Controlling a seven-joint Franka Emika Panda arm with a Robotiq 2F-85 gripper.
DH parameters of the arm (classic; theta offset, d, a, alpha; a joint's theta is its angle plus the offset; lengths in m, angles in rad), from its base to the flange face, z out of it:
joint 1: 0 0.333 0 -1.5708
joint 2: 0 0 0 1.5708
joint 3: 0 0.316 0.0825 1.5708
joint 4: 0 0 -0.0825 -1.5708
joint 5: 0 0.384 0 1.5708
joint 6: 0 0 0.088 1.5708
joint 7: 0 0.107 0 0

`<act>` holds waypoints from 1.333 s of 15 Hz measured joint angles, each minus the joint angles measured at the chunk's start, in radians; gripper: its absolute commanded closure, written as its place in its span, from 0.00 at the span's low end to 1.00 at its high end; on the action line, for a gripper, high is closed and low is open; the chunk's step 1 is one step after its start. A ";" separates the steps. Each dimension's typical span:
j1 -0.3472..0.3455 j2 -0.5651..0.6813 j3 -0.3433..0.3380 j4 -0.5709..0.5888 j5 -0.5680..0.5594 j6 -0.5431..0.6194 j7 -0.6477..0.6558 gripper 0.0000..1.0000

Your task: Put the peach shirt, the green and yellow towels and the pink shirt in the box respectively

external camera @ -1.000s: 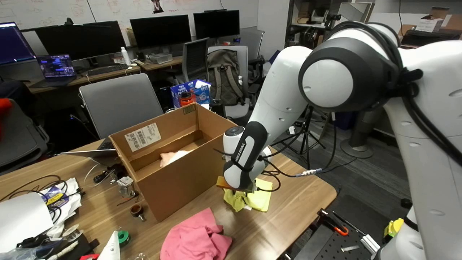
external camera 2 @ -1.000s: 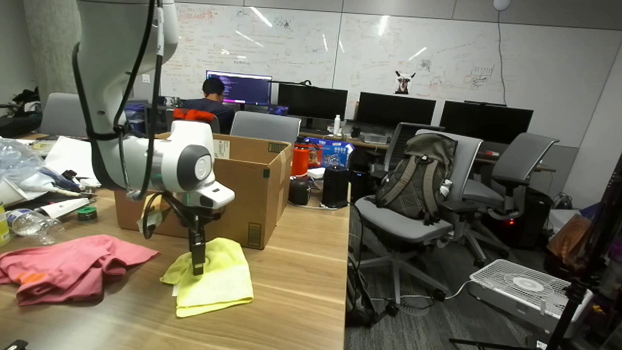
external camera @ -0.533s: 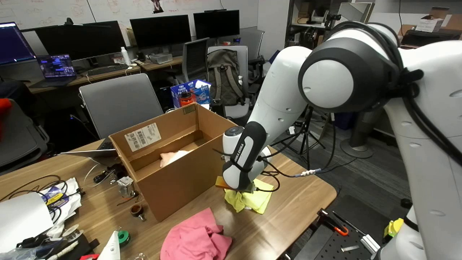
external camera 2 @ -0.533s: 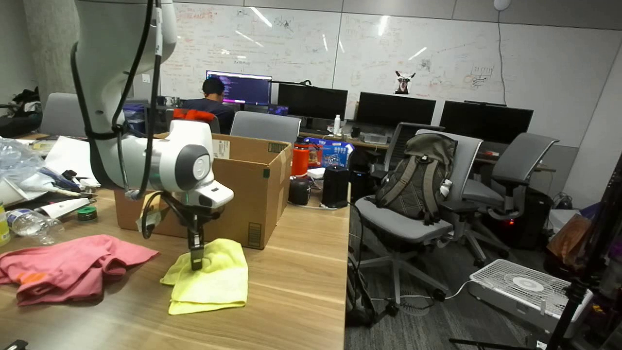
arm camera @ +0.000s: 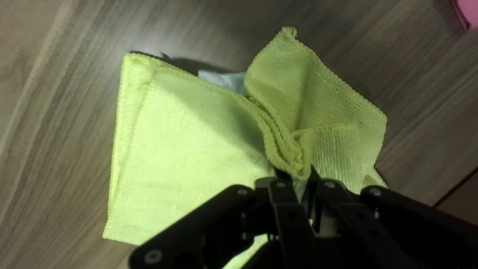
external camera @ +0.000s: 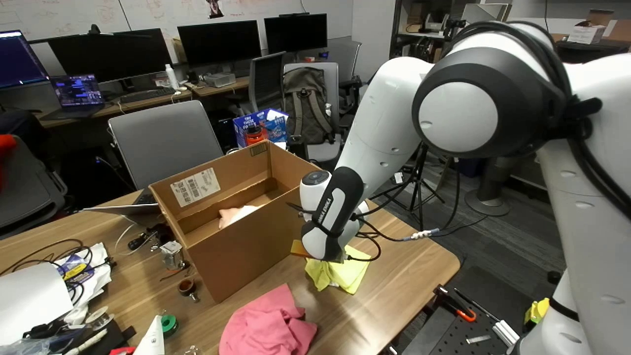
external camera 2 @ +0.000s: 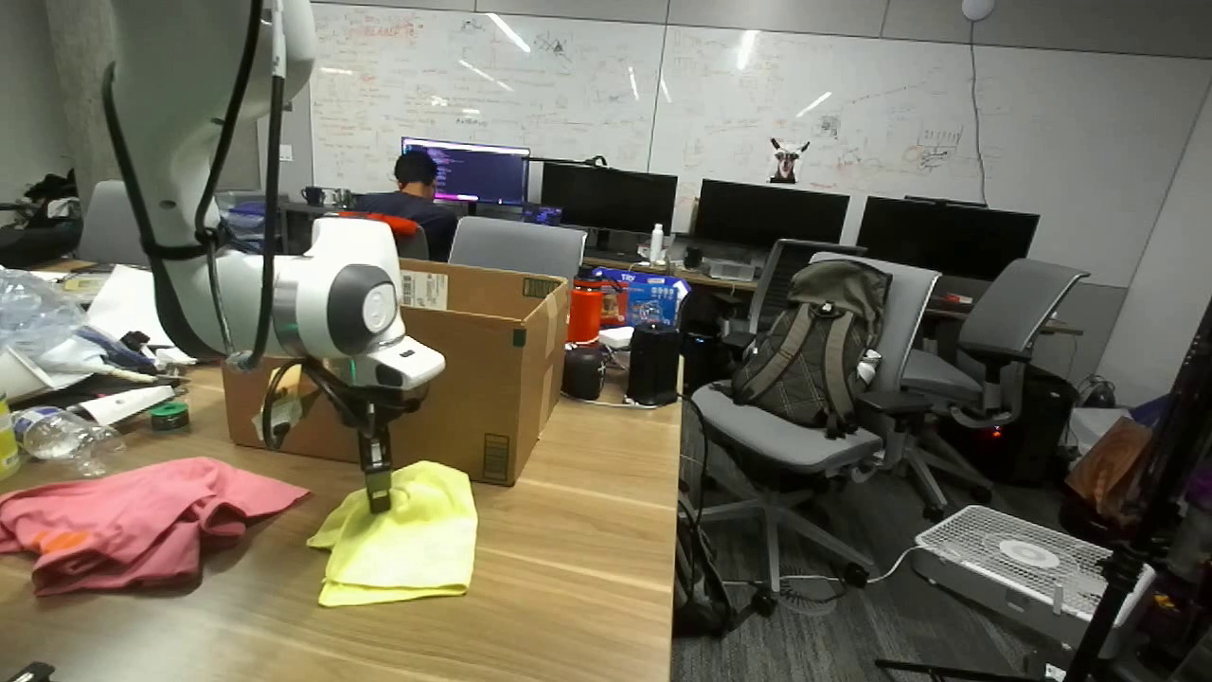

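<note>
Gripper [arm camera: 298, 178], one: pointing down, jaws drawn together and clamped on a raised fold of the towel [arm camera: 186, 149]. Carried on the arm [external camera: 382, 116], which reaches over the table [external camera 2: 568, 568] beside the box [external camera: 246, 261].

Towel, yellow-green: on the table, outside the box and near its long wall; bunched where it is pinched, the rest lying folded below, with cloth spread on either side of the grip. Whether one cloth or two, cannot be told. White scrap [arm camera: 224, 79] showing at its edge in the wrist view.

Pink shirt [external camera: 268, 323], one: crumpled on the table, near the towel but apart from it; a corner shows in the wrist view.

Peach shirt [external camera: 228, 217], one: inside the box, largely hidden by the near wall; only a pale part shows.

Box, cardboard, one: upright on the table, top open; white label [external camera: 195, 187] on the inner face of the far wall.

Also on the table: green reel [external camera 2: 170, 415]; clear bottle [external camera 2: 71, 438], on its side; orange bottle [external camera 2: 584, 313], standing near the box. Beyond: backpack [external camera 2: 805, 346] on a chair [external camera 2: 786, 434], in both exterior views.
</note>
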 measured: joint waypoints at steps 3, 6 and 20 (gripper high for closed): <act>0.063 -0.059 -0.049 -0.033 -0.031 -0.012 0.047 0.97; 0.126 -0.141 -0.102 -0.072 -0.117 -0.045 0.137 0.97; -0.007 -0.542 0.157 -0.103 -0.511 -0.458 0.441 0.97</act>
